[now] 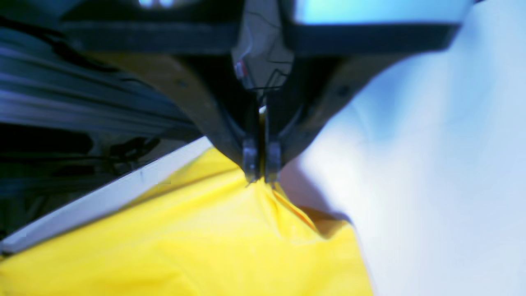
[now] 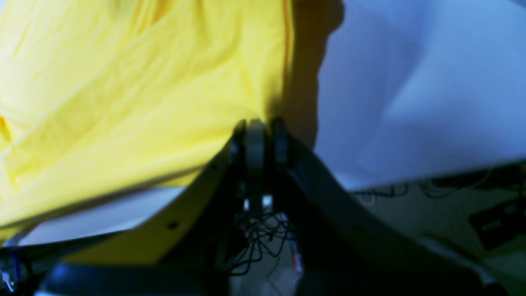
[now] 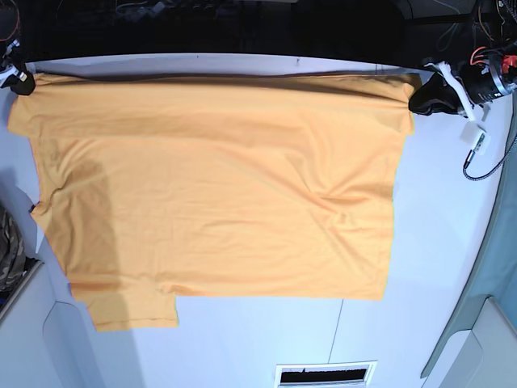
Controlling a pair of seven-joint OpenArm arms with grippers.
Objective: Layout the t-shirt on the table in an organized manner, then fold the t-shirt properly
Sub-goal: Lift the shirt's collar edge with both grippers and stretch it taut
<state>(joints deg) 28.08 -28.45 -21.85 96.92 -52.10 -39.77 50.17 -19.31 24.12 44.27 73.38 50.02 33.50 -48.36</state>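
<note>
Both grippers, left [image 1: 260, 177] and right [image 2: 263, 123], pinch the shirt's [image 3: 218, 186] far corners (plain side up) above the table [image 3: 436, 267].

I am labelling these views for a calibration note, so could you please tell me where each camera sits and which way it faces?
Left wrist: on the left arm, looking along the left gripper, shut on the orange-yellow cloth t-shirt near the white table edge.
Right wrist: on the right arm, looking along the right gripper, pinching the shirt's hem.
Base: overhead, looking down on the spread shirt; both grippers hold its far corners.
Shared: all three show shirt and table.
</note>
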